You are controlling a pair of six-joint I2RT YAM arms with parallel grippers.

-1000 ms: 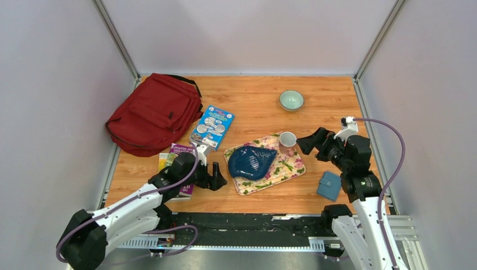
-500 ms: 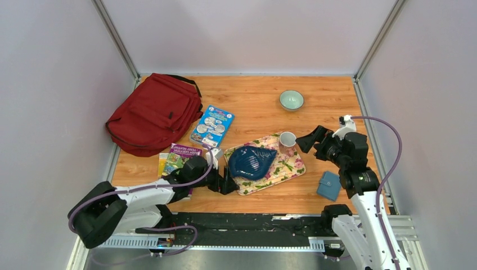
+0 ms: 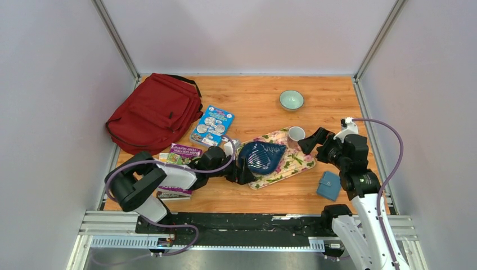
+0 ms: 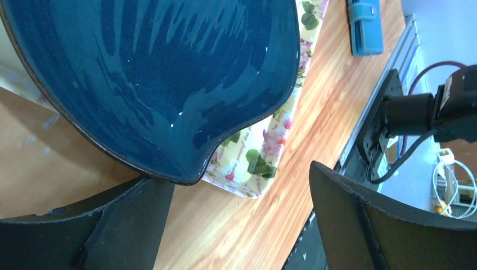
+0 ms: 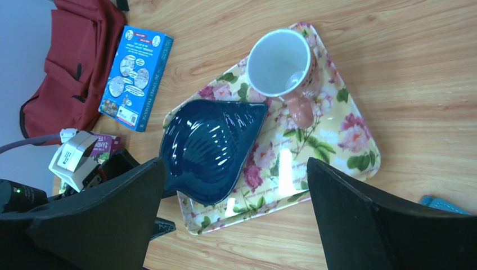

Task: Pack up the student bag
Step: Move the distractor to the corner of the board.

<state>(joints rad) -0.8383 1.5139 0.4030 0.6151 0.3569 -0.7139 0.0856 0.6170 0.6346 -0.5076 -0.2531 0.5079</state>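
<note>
Student bag is noted at the far left corner of the tabletop, lying flat. No opening can be made out from above. Nothing is seen inside it.

A blue book lies just beside the bag. A purple book sits nearer the left edge. A blue wallet lies toward the near right corner. All are on the tabletop, so packing is judged not yet begun.

Left fingers are held low and released, at the near-left end of the floral tray. In the left wrist view the rim of the blue dish is seen over one finger, with nothing clamped. Actual contact cannot be told.

Right fingers are spread and empty, just beside the cup on the tray's far right end.

Step in hand is judged to be dealing with the tray and crockery, not the books. The next move is expected to be a push of the tray and crockery to the right with the open left fingers. The bag would then have to be opened before any book is lifted.
</note>
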